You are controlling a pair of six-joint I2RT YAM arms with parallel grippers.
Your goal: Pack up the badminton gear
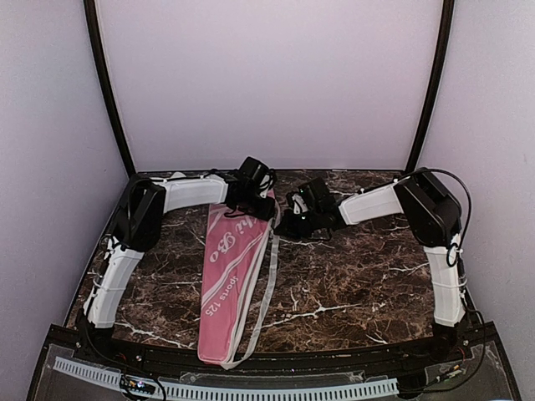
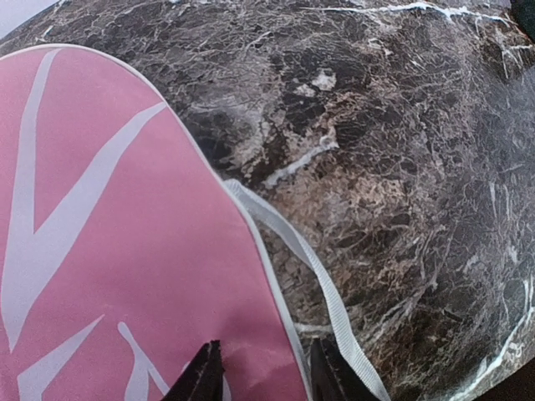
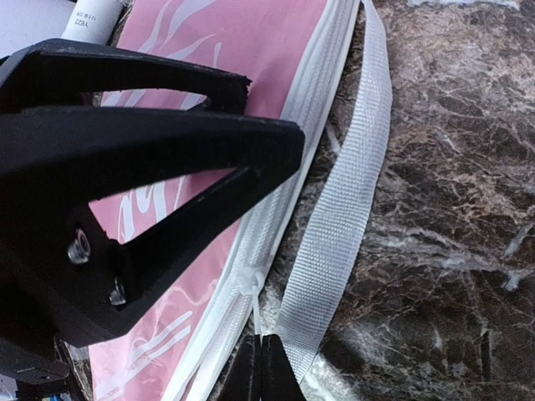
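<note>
Pink racket bag (image 1: 230,284): flat on desk (image 1: 359,276), centre-left, white strap (image 3: 334,217) alongside. Left tool (image 2: 267,373): jaws narrowly apart, astride the bag's wide-end edge. Right tool (image 3: 262,372): jaws closed, tips at the bag's zip seam.

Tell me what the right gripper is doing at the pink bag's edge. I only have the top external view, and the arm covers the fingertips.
Observer: In the right wrist view the right gripper is shut. A thin white pull cord runs from the zipper edge of the pink bag straight into its tips, and it looks pinched.
Operator: And the left gripper, at the wide end? From above I can't see its jaws.
Observer: In the left wrist view the left gripper is open, and the bag's white-edged rim passes between its two fingers.
</note>
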